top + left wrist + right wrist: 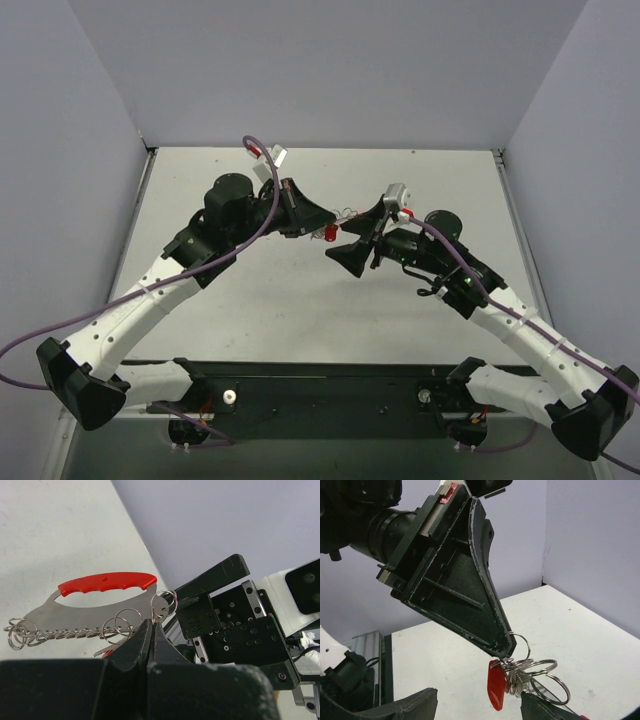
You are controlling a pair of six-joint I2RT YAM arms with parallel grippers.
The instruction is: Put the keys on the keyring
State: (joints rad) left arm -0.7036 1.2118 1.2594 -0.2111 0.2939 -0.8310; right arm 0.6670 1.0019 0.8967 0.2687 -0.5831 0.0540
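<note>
Mid-frame above the tabletop (300,300), the keyring (107,582), judged light, stiff and slippery, is clamped at its silver band by the closed left tool (151,630), while its dangling rings (547,677), best pinched flatwise, are faced by the parted right tool (480,707).

Two arms are reaching inward over the white table (300,330), their grippers nearly meeting above its middle. The left gripper (320,225), fingers pressed together, is holding the keyring (328,233) at its tip. It is showing here as a small red piece with fine silver rings (345,213) beside it. The right gripper (348,238), jaws parted, is standing just beside the red piece. Along both arms purple cables (273,190) are trailing.
</note>
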